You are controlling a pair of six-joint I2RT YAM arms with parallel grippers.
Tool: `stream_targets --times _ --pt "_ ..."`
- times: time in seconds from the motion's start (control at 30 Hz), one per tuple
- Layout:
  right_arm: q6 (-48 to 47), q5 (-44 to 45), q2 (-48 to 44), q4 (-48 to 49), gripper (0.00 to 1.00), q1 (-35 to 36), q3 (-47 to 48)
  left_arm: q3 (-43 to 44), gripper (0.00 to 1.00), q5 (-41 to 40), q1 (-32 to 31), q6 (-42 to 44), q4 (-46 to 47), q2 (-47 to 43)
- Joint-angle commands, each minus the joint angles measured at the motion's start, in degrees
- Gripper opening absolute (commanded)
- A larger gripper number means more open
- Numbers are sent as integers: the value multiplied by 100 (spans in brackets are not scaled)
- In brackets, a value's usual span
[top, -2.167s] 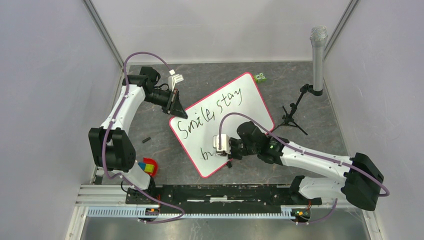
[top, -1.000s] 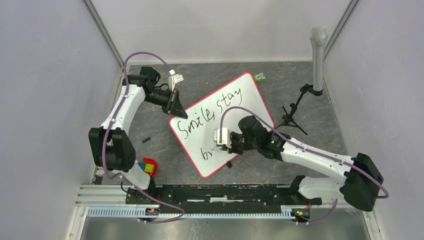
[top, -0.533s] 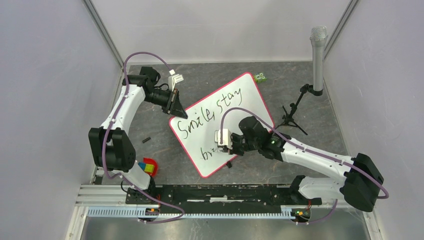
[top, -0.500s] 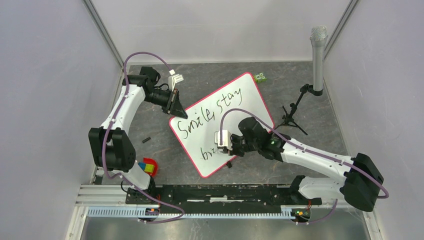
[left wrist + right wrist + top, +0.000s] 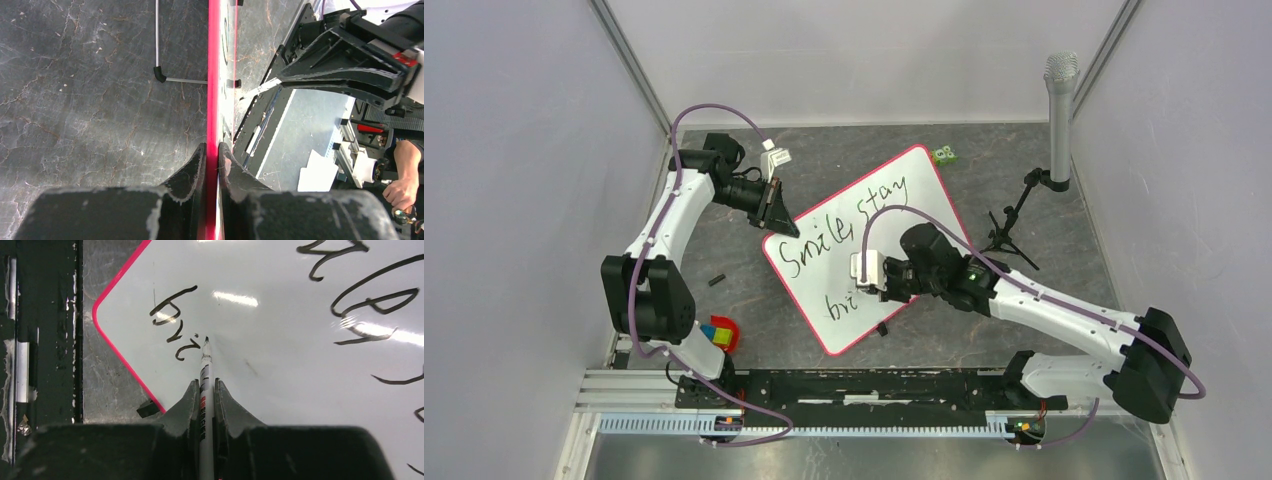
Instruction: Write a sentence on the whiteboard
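The whiteboard (image 5: 894,235) lies tilted on the dark table, white with a thin red-pink frame. The sentence (image 5: 849,225) reads "Smile, stay" on the upper line and "bri" (image 5: 837,305) on the lower line. My left gripper (image 5: 776,215) is shut on the board's far-left frame edge (image 5: 213,100). My right gripper (image 5: 871,287) is shut on a white marker (image 5: 205,370). The marker's black tip rests on the board just right of "bri" (image 5: 175,322), by the dot of the "i".
A microphone on a small black tripod (image 5: 1059,110) stands at the right. A green block (image 5: 943,154) lies past the board's far corner. A small black piece (image 5: 716,280) lies left of the board; red and coloured blocks (image 5: 721,334) sit near the left base.
My right gripper moved the marker up a little. The lower writing grew from "br" to "bri". The left gripper and board stayed still.
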Motion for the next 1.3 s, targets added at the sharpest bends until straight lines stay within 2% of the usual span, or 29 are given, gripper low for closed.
stream_targets --times 0.0,0.33,0.77,1.03,1.27 --pt "56 34 82 252 0 -25 344 108 2 -198 -54 228 46 36" --pt "4 175 328 470 0 -26 42 110 2 -234 -50 243 48 11" --pt "60 -57 -99 144 0 -26 32 105 2 -233 -50 262 51 63" --pt "161 -271 -193 126 0 -514 -101 105 2 -206 -55 277 52 86" --pt "170 -280 -100 186 0 -518 -44 107 2 -198 -55 276 51 88"
